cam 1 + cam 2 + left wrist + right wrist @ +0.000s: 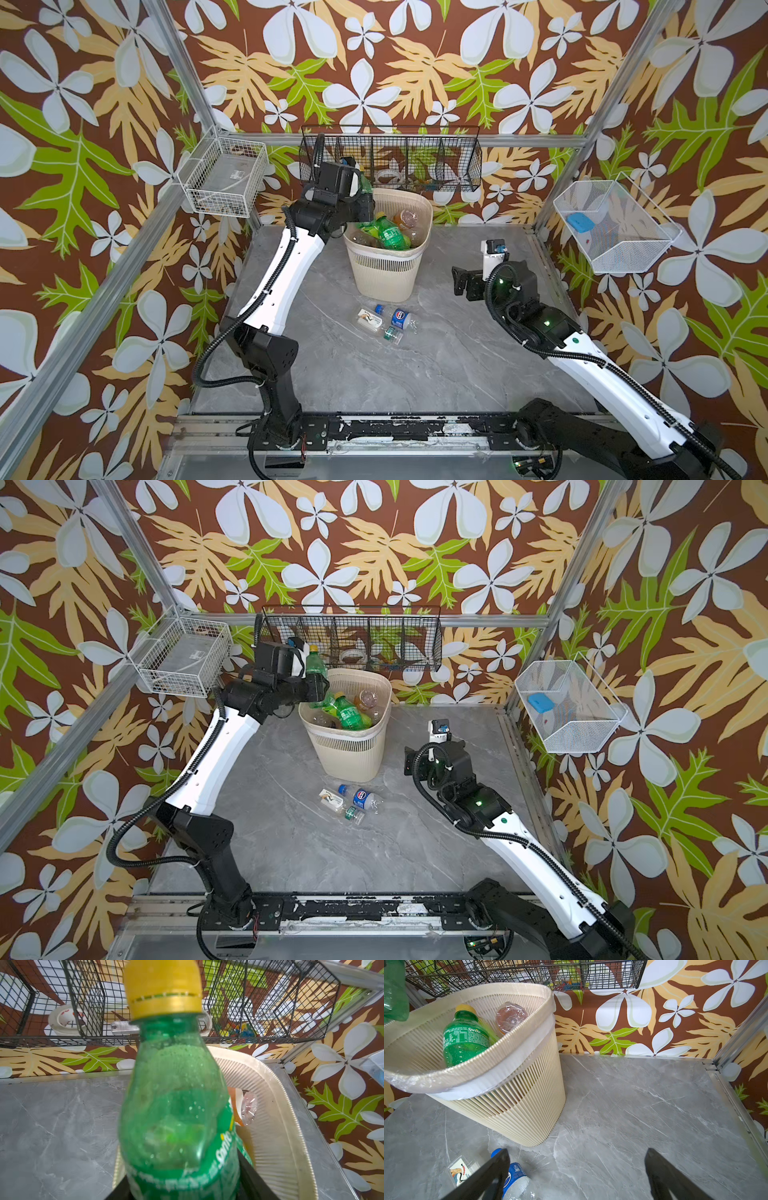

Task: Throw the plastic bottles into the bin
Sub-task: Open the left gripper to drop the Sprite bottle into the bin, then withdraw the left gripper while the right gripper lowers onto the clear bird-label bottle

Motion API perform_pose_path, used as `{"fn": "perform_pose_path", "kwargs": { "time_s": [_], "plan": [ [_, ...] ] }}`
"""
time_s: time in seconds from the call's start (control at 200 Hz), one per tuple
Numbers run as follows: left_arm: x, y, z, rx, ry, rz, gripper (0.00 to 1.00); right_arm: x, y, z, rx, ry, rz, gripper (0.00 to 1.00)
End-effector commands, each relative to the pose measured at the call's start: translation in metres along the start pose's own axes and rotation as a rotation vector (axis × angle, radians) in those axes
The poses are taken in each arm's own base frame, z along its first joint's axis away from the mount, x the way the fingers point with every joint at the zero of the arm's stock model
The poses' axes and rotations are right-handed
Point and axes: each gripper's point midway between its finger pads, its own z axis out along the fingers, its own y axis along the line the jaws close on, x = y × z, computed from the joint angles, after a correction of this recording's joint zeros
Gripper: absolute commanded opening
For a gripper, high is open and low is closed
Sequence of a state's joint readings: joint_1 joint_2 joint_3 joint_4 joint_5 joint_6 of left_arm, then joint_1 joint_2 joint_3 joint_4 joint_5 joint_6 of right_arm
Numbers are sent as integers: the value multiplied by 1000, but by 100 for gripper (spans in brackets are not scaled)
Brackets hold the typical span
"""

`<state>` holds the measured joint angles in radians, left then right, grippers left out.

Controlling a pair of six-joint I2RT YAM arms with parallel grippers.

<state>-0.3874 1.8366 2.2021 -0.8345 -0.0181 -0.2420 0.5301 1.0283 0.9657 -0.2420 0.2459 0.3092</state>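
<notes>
Holding a green bottle (176,1105) at the bin (276,1126)
Left fingers (250,1176) are clamping the green bottle, the bin just below them; right fingers (492,1174) are gaping empty over the table (623,1105).

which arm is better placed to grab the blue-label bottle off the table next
Right. The right hand is open and empty, with the blue-label bottle close by. The left hand is up at the bin, shut on a green bottle.

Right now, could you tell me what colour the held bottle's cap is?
Yellow; the cap shows best in the left wrist view.
</notes>
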Motion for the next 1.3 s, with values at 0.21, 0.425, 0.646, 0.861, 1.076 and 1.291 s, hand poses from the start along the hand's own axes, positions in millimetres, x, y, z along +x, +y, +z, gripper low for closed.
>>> {"fn": "perform_pose_path", "kwargs": {
  "time_s": [0.21, 0.425, 0.646, 0.861, 1.076, 1.291],
  "plan": [
    [-2, 7, -5, -35, -1, 15, 100, -5, -5, -1, 27, -6, -8, 99],
    [-43, -6, -75, 49, -261, 7, 100, -2, 0, 4, 6, 2, 5, 100],
    [41, 16, -147, 215, -584, -157, 100, 9, 8, 16, -25, 43, 15, 100],
    [195, 79, -127, 111, -459, -393, 100, 24, 26, 28, -110, 115, 42, 99],
    [238, 106, -125, 11, -411, -470, 100, 55, 71, 35, -236, 199, 48, 96],
    [250, 120, -124, -51, -409, -520, 100, 99, 151, 34, -384, 295, -3, 91]
  ]
}}
